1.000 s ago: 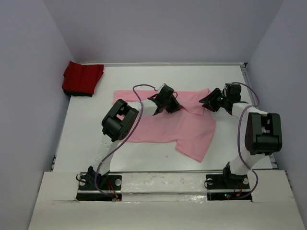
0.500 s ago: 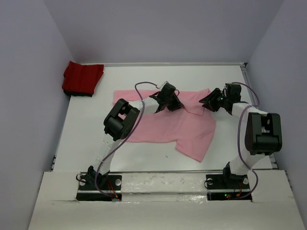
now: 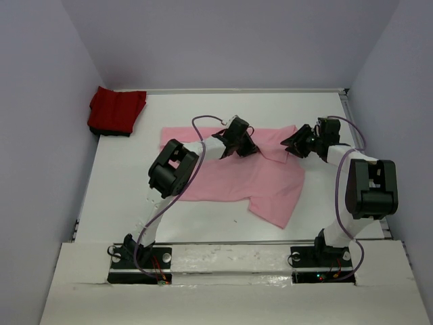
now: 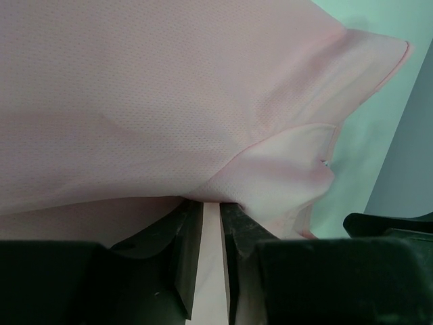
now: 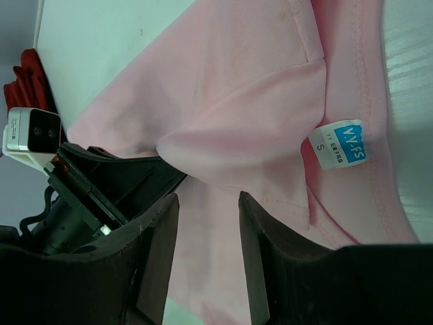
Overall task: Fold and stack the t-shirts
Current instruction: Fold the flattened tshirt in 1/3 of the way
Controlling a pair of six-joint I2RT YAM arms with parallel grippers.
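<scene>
The light pink t-shirt (image 3: 237, 179) lies spread across the middle of the table, partly folded, with a sleeve toward the near right. My left gripper (image 3: 243, 145) is low on its far middle part. In the left wrist view its fingers (image 4: 186, 233) stand narrowly apart, and a raised fold of the pink cloth (image 4: 169, 88) covers their tips. My right gripper (image 3: 291, 144) is at the shirt's far right, open, just above the cloth by the collar and its blue-and-white label (image 5: 340, 143); nothing is between its fingers (image 5: 264, 257). The deep red t-shirt (image 3: 116, 110) lies folded in the far left corner.
Grey walls close the white table (image 3: 203, 105) in on the left, far and right sides. The left arm's head (image 5: 101, 196), with its white camera box (image 5: 30, 132), lies close to my right gripper. A purple cable (image 3: 203, 122) loops over the shirt's far edge.
My left gripper has slid a little farther and to the right along the shirt's far part. The right arm has stayed put.
</scene>
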